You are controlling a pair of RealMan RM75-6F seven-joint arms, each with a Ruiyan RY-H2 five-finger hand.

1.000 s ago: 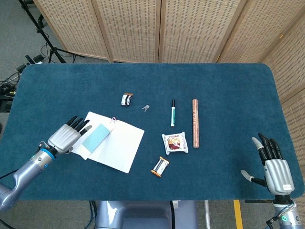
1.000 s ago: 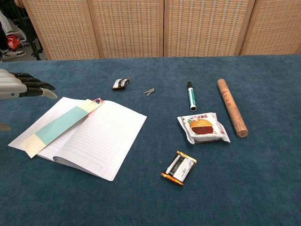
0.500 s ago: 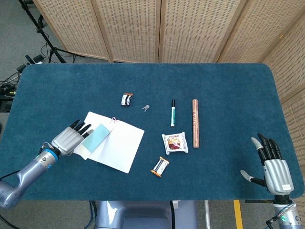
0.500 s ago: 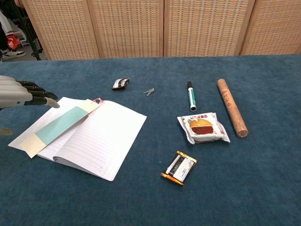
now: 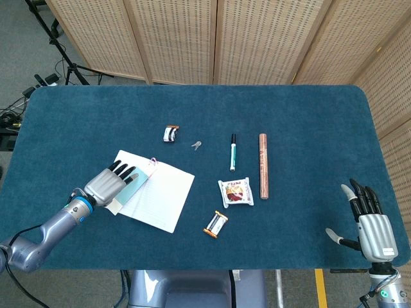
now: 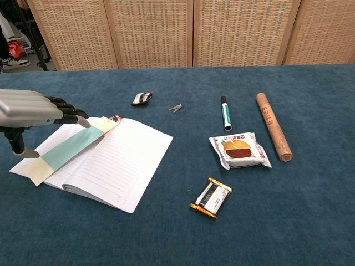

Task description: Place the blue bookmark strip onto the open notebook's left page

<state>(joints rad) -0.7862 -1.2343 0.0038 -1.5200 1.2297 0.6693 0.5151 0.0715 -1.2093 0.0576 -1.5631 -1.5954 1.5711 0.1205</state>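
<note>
Blue tabletop (image 5: pixel 308 115): notebook (image 6: pixel 119 160) open. Blue bookmark strip (image 6: pixel 66 151) lies on left page, below left hand (image 6: pixel 30 108) fingertips (image 6: pixel 83 123); fingers extended, grasping nothing. Right hand (image 5: pixel 369 221) released, fingers spread.

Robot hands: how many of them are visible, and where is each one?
2. The left hand is above the notebook's left page, over the blue bookmark strip. The right hand is at the table's near right edge.
</note>
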